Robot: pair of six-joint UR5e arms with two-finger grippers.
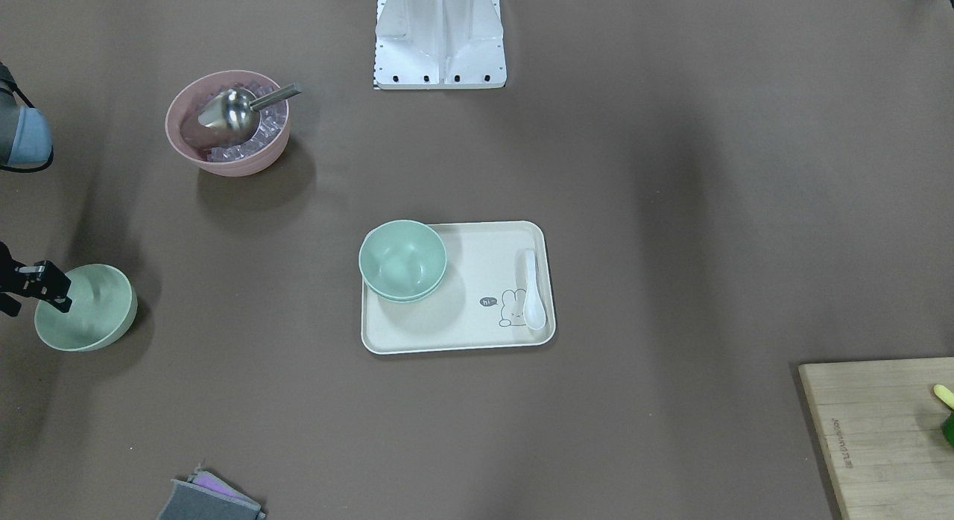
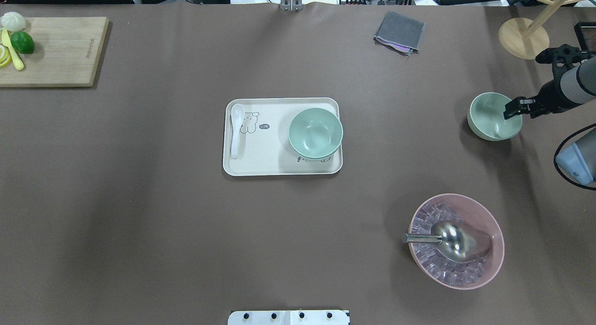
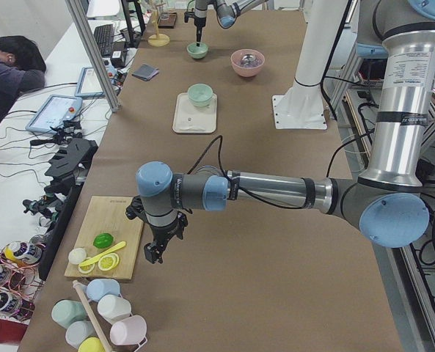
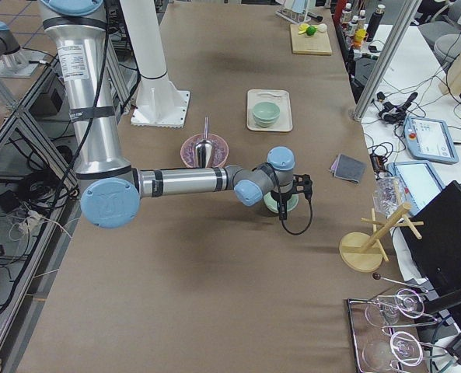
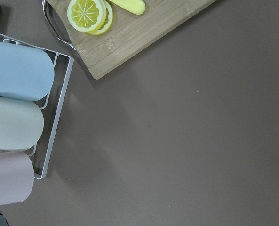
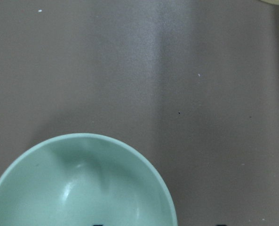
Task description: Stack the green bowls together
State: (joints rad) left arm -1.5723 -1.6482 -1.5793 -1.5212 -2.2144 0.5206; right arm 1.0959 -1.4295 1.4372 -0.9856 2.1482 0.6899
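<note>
Two pale green bowls (image 2: 315,133) sit nested on the right end of a cream tray (image 2: 270,152); they also show in the front view (image 1: 402,261). A third green bowl (image 2: 491,118) stands alone on the table at the far right, also seen in the front view (image 1: 86,311) and the right wrist view (image 6: 83,188). My right gripper (image 2: 512,108) is open at this bowl's rim, one finger inside and one outside. My left gripper (image 3: 155,253) hangs low by the cutting board, far from the bowls; it is open.
A pink bowl (image 2: 456,241) of ice cubes with a metal scoop stands near the lone bowl. A white spoon (image 2: 236,129) lies on the tray. A cutting board (image 2: 51,50) with lemon and lime, a grey cloth (image 2: 399,31) and a wooden stand (image 2: 524,36) line the far edge.
</note>
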